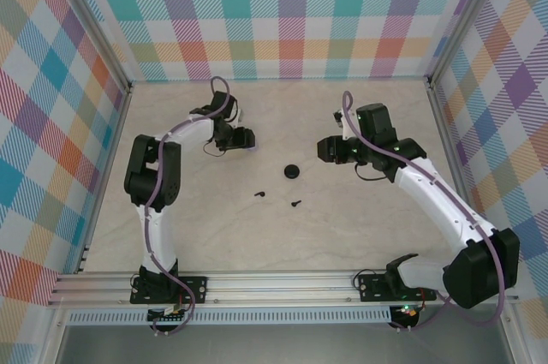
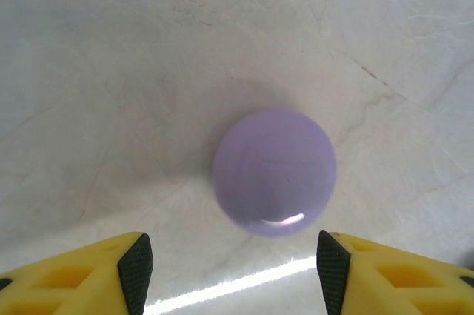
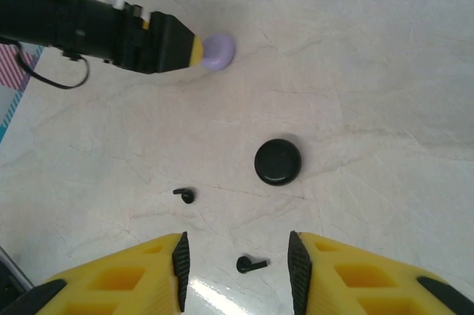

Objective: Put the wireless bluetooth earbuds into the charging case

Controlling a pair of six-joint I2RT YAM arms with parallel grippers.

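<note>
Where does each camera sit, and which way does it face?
Top external: above and behind the left arm and right arm, facing down on the table; both arms show whole.
Left wrist: on the left arm, facing down on the lilac case; left gripper open at the bottom.
Right wrist: on the right arm, facing the black case and two earbuds; right gripper open at the bottom.
Shared: both wrist views hold the lilac case.

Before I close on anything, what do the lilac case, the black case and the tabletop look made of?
Lilac case: smooth glossy plastic, by the bright highlight on its dome. Black case: likely plastic too, satin, with a faint sheen. Tabletop: marble-patterned, glossy where it mirrors the light; stone or laminate, cannot tell.
</note>
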